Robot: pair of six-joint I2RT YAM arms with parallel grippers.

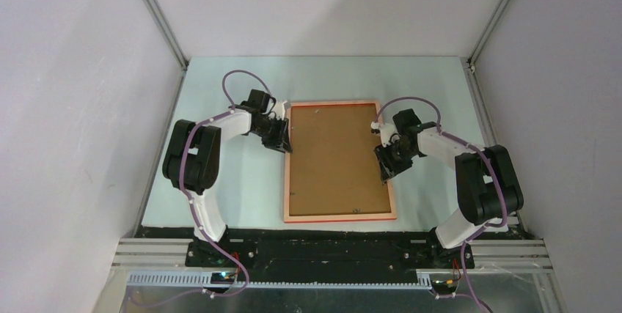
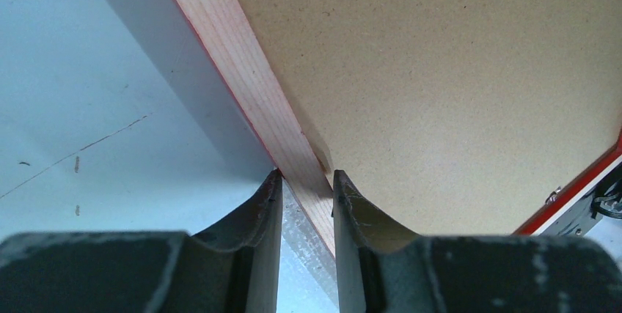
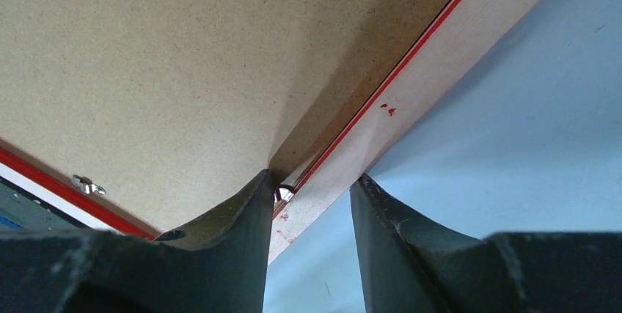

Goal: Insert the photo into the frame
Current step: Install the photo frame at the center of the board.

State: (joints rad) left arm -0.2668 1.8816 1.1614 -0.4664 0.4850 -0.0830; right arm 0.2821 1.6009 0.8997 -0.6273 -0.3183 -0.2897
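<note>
**Left gripper** [image 2: 306,181]: the jaws are clamped on the left rail of the frame [image 2: 242,71]. One finger bears on the outer red edge and the other on the inner edge, where the rail meets the backing board [image 2: 440,93]. Only the tips make contact.

**Right gripper** [image 3: 315,181]: the jaws are apart and straddle the right rail. The inner finger sits on the board side, just beside a small metal clip [image 3: 282,194]. The outer finger stands clear of the rail, and the table [image 3: 513,144] shows in the gap. There is no grip on this side yet.

**Frame:** it lies face down on the table between the two arms, brown backing board upward. The backing board is seated inside the rails.

**Photo:** it is not visible in any view. Whether it lies under the board cannot be told.

**Assessment:** the step in hand appears to be bending the metal clip on the right rail while the left gripper steadies the frame.

- **Closing the right jaws:** they should close squarely until the outer finger meets the rail, and the inner finger should press the clip toward the rail.
- **Grip positions:** the left grip sits nearer the far end than the right, so the hold is uneven and could twist so thin a rail.
</note>
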